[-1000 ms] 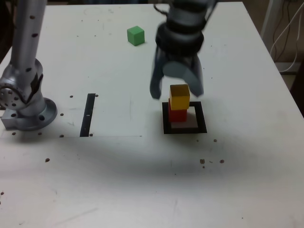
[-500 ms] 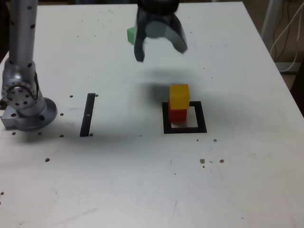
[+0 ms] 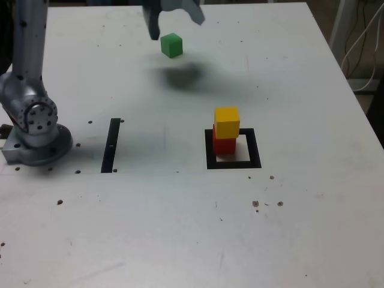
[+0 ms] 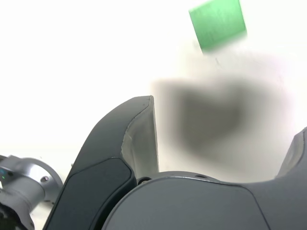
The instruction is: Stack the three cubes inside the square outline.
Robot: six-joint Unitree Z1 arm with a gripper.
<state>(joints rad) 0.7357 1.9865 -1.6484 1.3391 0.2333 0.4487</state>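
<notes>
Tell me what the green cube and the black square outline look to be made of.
Green cube: probably painted wood or matte plastic, judging by its even colour and lack of glare.
Square outline: perhaps matte tape or printed material; it looks flat, dull black and crisp-edged.

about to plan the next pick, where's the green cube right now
In the exterior view, the green cube sits toward the far edge, just below the open gripper.

In the exterior view, the lone cube (image 3: 171, 45) appears just below the pincer (image 3: 177, 29). Nearer the camera and right of the pincer, the upper cube (image 3: 227, 122) is on the lower cube (image 3: 224, 146), at the left part of the square outline (image 3: 254, 148). The strip (image 3: 111, 146) lies nearer, left of the pincer.
</notes>
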